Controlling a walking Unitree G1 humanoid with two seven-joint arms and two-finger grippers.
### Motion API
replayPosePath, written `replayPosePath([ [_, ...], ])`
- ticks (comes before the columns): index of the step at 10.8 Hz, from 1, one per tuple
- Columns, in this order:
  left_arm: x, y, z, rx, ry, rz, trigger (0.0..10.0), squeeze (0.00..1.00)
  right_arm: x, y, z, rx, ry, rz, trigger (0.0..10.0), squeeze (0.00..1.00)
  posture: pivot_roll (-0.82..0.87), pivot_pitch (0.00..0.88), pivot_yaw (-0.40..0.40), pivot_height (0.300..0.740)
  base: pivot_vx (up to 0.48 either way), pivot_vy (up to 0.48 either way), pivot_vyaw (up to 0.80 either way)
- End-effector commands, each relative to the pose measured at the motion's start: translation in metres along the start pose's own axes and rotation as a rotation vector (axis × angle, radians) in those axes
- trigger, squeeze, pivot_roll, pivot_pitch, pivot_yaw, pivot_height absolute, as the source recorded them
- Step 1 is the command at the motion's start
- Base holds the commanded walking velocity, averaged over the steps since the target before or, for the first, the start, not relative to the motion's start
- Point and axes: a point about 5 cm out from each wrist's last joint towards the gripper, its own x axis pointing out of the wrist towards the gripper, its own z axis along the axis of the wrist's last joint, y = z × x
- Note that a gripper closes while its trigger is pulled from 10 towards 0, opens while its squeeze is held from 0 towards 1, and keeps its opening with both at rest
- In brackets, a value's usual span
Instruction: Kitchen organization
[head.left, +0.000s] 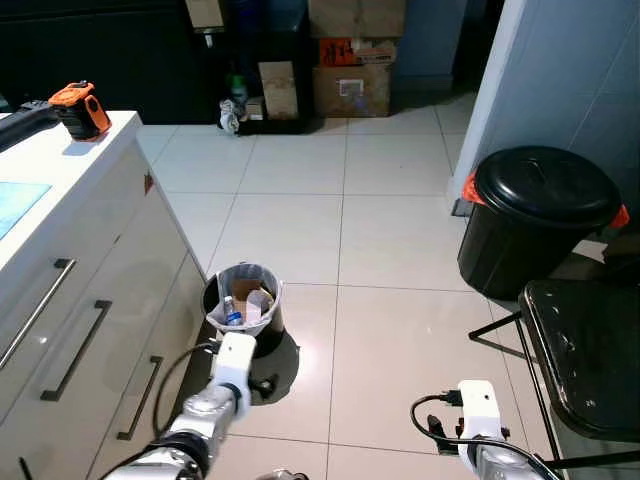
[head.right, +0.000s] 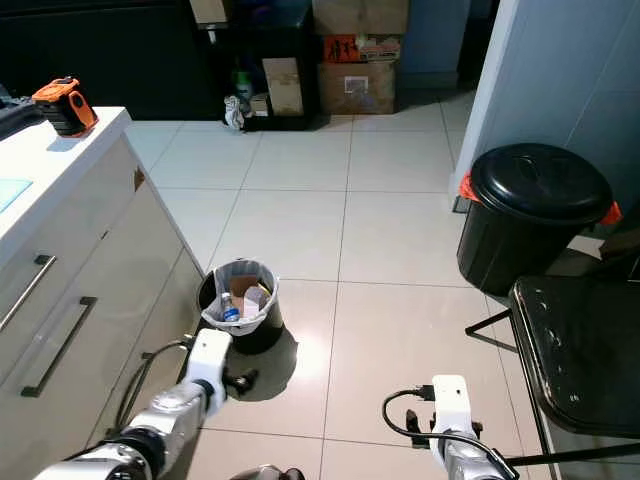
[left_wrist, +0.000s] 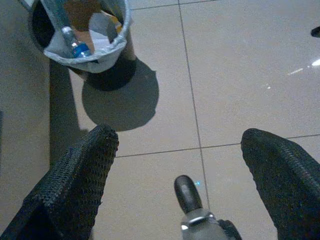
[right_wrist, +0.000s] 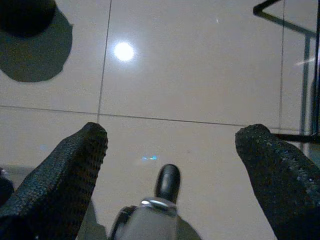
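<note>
A small black waste bin (head.left: 245, 300) with a grey liner stands on the tiled floor beside the cabinet front. Inside it lie a clear bottle (left_wrist: 75, 44) with a blue label and some cardboard. My left gripper (left_wrist: 177, 150) hangs open just short of the bin, well above the floor, holding nothing. My right gripper (right_wrist: 170, 145) is also open and points down at bare tiles. On the white counter (head.left: 60, 165) at the left rests an orange and black tool (head.left: 80, 108).
A large lidded black bin (head.left: 540, 215) stands at the right by the wall, with a black chair (head.left: 590, 350) in front of it. Cardboard boxes (head.left: 350, 70) are stacked at the far end. Grey drawers (head.left: 90, 330) with bar handles run along my left.
</note>
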Motion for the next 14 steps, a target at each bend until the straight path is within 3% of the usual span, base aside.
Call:
replayPosePath([
  [1, -0.002, 0.01, -0.003, -0.011, 0.0, 0.045, 10.0, 0.0, 0.001, 0.003, 0.007, 0.063, -0.029, -0.015, 10.0, 0.0, 0.02, 0.0, 0.112, 0.74, 0.0, 0.0, 0.0],
  [3, -0.004, 0.014, -0.012, 0.011, 0.045, 0.07, 10.0, 0.0, 0.003, 0.014, 0.004, 0.012, -0.004, 0.042, 10.0, 0.0, 0.05, 0.0, 0.114, 0.74, 0.0, 0.0, 0.0],
  [4, -0.006, 0.01, -0.023, 0.101, 0.077, 0.049, 10.0, 0.0, 0.0, 0.013, -0.012, -0.076, 0.049, 0.04, 10.0, 0.0, 0.06, 0.0, 0.103, 0.74, 0.0, 0.0, 0.8],
  [6, -0.008, 0.009, -0.027, 0.084, 0.063, 0.013, 10.0, 0.0, 0.0, 0.018, -0.013, -0.108, 0.055, 0.06, 10.0, 0.0, 0.07, 0.0, 0.091, 0.74, 0.0, 0.0, 0.8],
  [9, -0.011, 0.011, -0.04, 0.147, 0.103, -0.005, 10.0, 0.0, 0.003, 0.028, -0.003, -0.11, 0.041, 0.096, 10.0, 0.0, 0.07, 0.0, 0.106, 0.74, 0.0, 0.0, 0.8],
  [11, -0.01, 0.012, -0.033, 0.184, 0.09, -0.001, 10.0, 0.0, 0.002, 0.033, -0.006, -0.122, 0.046, 0.113, 10.0, 0.0, 0.07, 0.0, 0.105, 0.74, 0.0, 0.0, 0.8],
  [14, -0.011, 0.01, -0.039, 0.204, 0.122, -0.028, 10.0, 0.0, 0.001, 0.032, -0.012, -0.129, 0.06, 0.112, 10.0, 0.0, 0.07, 0.0, 0.118, 0.74, 0.0, 0.0, 0.8],
])
